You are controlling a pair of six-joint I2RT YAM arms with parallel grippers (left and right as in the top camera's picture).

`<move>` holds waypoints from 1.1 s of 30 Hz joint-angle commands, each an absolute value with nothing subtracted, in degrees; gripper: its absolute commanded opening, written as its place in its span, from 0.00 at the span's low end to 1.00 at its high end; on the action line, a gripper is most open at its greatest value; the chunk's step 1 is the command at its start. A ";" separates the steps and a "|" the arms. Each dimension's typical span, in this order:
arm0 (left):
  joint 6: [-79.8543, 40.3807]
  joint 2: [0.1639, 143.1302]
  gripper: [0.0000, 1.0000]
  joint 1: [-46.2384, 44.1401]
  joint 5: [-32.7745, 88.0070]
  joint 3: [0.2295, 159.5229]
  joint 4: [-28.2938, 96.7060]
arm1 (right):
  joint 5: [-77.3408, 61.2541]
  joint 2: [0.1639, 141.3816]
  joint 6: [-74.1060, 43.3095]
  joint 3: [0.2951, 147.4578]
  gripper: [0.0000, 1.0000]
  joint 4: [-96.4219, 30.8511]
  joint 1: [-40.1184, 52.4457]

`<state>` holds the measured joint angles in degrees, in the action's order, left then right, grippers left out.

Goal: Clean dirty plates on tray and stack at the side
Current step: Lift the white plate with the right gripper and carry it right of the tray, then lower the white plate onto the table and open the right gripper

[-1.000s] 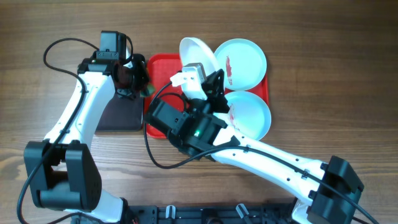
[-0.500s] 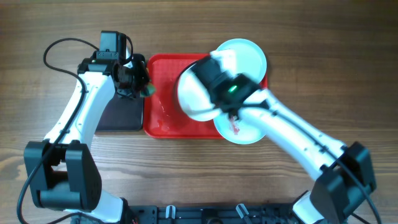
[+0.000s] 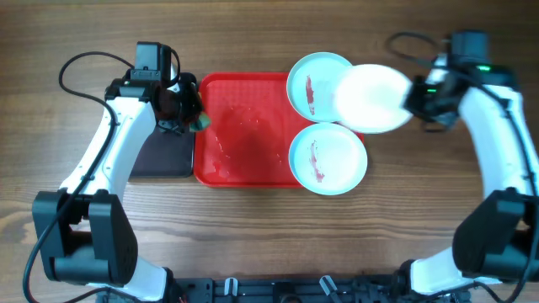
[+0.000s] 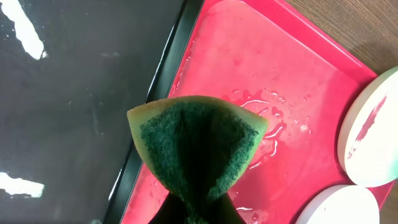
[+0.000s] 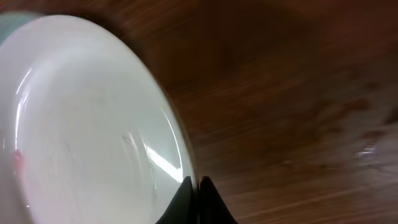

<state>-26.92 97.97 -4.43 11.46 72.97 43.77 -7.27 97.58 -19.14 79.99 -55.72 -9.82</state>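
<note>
Since the earlier frame the right arm [image 3: 497,126] has swung from over the tray [image 3: 244,135] to the right. Its jaws are clamped on the rim of the white plate [image 3: 370,98]. The plate hangs over the tray's right edge, overlapping the far blue plate [image 3: 305,84]. That one and the near blue plate [image 3: 328,158] remain smeared red. The left jaws pinch a green sponge [image 4: 196,146] above the tray's left edge. Recommendation: carry the white plate clear onto the bare desk [image 3: 404,194] at the right, level it, lower it flat, then release.
</note>
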 commanded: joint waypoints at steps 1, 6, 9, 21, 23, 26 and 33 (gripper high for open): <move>-27.49 97.30 0.04 -4.38 12.01 73.52 44.10 | -4.19 96.77 -16.95 80.12 0.04 -55.92 -17.32; -27.49 97.30 0.04 -4.38 11.99 73.52 44.27 | -4.08 100.09 -18.31 79.85 0.04 -55.83 -23.57; -27.49 97.30 0.04 -4.38 11.99 73.52 44.25 | -4.08 101.80 -18.70 78.54 0.04 -54.30 -24.69; -27.49 97.30 0.04 -4.38 11.99 73.52 44.25 | -4.05 103.00 -21.26 66.04 0.07 -45.95 -24.71; -27.49 97.30 0.04 -4.38 11.99 73.52 44.25 | -4.86 103.00 -21.17 66.02 0.38 -45.84 -24.71; -27.49 97.30 0.04 -4.38 11.99 73.52 44.25 | -10.04 102.98 -20.05 67.72 0.45 -46.81 -24.73; -27.49 97.30 0.04 -4.40 11.99 73.49 44.27 | -18.13 99.11 -13.45 76.14 0.35 -55.88 -21.37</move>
<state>-26.92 97.97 -4.43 11.46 72.97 44.18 -13.43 102.10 -17.08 71.46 -53.04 -24.14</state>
